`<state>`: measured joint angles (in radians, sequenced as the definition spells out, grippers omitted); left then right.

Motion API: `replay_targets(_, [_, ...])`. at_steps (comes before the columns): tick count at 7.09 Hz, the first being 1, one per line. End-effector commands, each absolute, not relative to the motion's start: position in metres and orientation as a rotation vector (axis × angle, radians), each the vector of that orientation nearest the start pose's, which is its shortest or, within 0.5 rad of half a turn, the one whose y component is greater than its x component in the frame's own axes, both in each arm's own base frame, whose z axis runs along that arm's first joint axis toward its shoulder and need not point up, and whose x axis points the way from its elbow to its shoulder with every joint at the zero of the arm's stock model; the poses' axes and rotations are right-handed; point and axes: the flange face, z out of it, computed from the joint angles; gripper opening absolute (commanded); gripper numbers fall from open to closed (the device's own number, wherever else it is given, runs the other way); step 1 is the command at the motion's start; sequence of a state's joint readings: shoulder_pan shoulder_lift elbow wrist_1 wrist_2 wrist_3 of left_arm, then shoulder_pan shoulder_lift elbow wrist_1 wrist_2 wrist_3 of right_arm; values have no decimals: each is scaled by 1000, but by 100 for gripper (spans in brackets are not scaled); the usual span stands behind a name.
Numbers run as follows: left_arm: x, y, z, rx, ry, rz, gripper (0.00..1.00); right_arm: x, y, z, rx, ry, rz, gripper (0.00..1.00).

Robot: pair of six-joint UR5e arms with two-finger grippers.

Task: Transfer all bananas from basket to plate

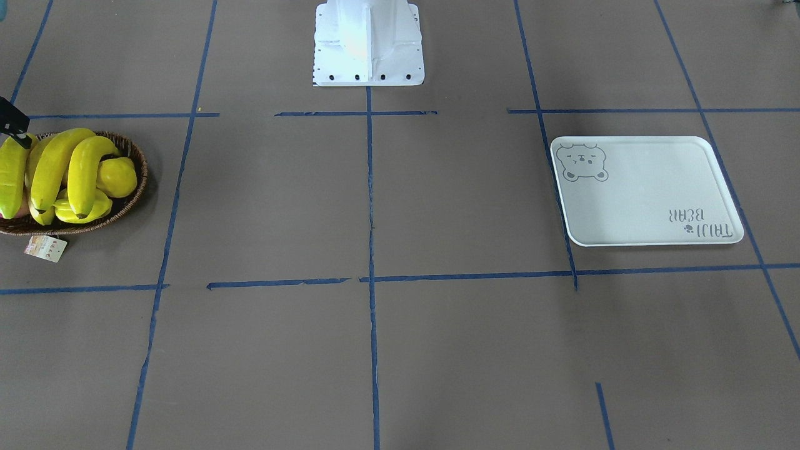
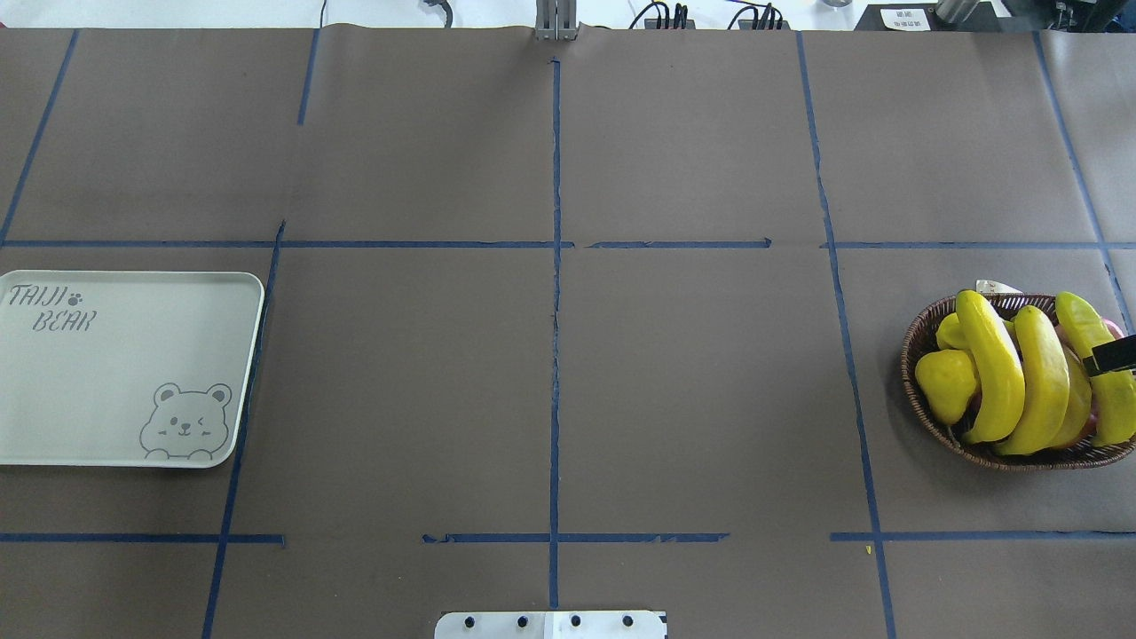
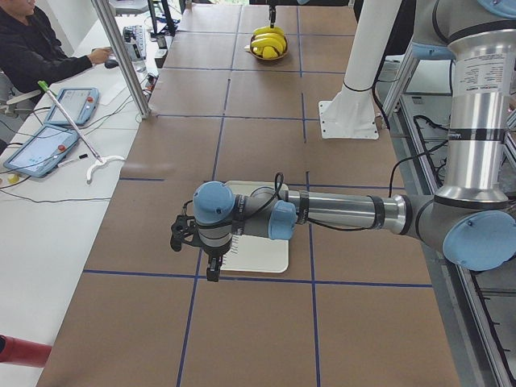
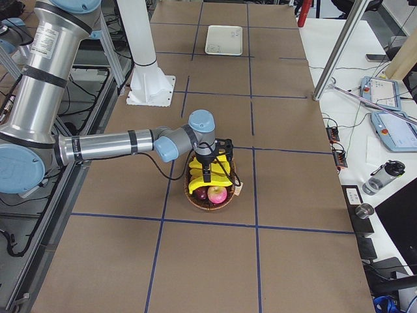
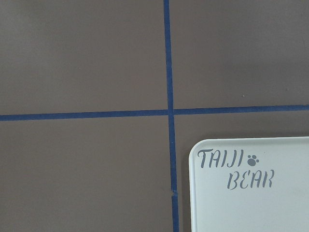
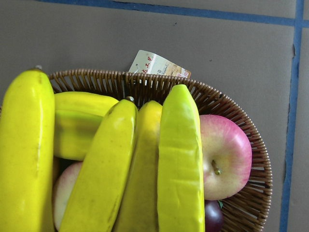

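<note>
"TAIJI BEAR" in grey lettering on the plate [image 5: 251,193], basket tag [image 6: 159,65] print unreadable

2 arms stretched out level; left gripper [image 3: 211,272] and right gripper [image 4: 207,175] point down, jaw gap unclear

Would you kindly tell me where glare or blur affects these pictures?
Front-facing view: the robot base is blown out to white; right wrist view: the bananas are sharp with soft sheen; left wrist view: the plate lettering reads crisply.
</note>
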<state>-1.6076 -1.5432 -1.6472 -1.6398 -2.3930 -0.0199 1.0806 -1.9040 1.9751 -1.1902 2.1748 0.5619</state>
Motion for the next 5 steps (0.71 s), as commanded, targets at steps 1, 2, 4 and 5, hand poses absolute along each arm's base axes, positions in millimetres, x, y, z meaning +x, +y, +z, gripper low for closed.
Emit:
replay_targets(1, [-78,-484,624,118,820,-5,100,-114,-367,579,64,-715,-80,90])
replay_targets(2, [-78,-484,624,118,820,-5,100,-109,-359,589,54,-704,-108,87])
replay_targets(4, [-78,-484,624,118,820,-5,100,-110,-356,593,42,-706,-118,81])
replay_targets(5, [-78,-484,624,118,820,-5,100,-112,-355,593,38,-705,-124,79])
